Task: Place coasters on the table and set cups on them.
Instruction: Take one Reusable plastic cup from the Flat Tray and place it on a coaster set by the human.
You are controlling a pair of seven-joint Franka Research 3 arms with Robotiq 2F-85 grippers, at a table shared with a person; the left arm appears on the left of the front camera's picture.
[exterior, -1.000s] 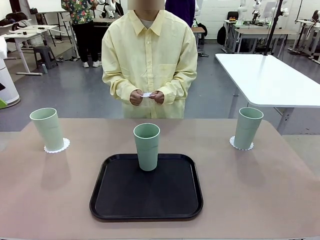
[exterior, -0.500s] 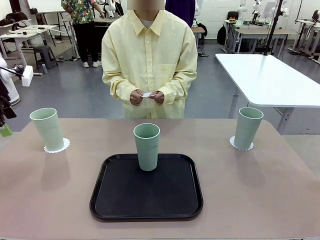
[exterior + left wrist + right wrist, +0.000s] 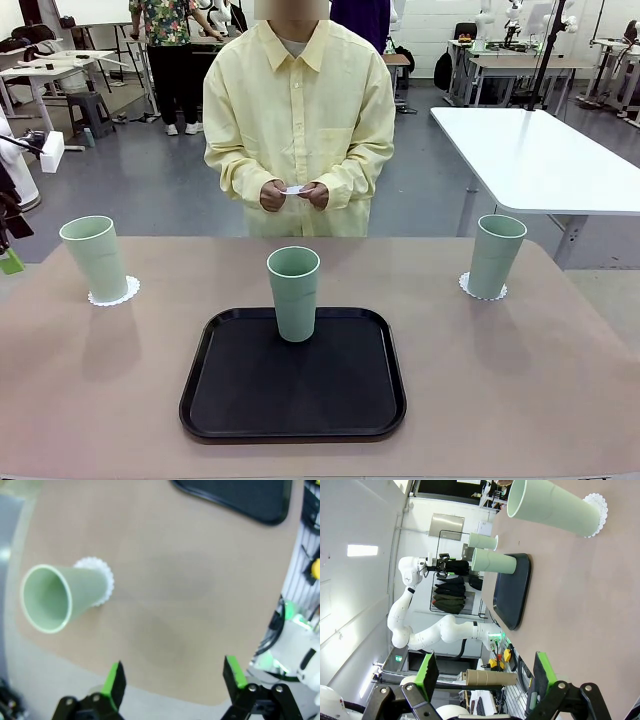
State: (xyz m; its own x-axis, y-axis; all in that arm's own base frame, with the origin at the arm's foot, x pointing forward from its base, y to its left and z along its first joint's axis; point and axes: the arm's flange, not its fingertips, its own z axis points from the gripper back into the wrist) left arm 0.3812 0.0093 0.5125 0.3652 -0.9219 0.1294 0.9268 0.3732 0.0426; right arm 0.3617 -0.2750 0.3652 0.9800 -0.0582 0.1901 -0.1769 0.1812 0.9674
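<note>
One cup (image 3: 294, 290) is standing upright on the tray (image 3: 300, 392), midway between left gripper (image 3: 173, 669) and right gripper (image 3: 484, 661), both gaping empty.

Beige table (image 3: 100, 400) — black tray (image 3: 290, 395), two coasters (image 3: 130, 291)

A black tray (image 3: 292, 400) with rounded corners and a raised rim lies flat, its long side facing the camera. Straight beyond the tray's far edge stands a person in a pale yellow buttoned shirt (image 3: 298, 120). Beyond the tray and to its right is a white rectangular table (image 3: 540, 160) on a grey floor (image 3: 150, 190). Far beyond the tray to its left are a grey stool (image 3: 90, 112), white desks (image 3: 50, 65) and a person in a floral shirt (image 3: 165, 20). In the right wrist view, dark garments (image 3: 451, 587) hang on a rack past the tray.
</note>
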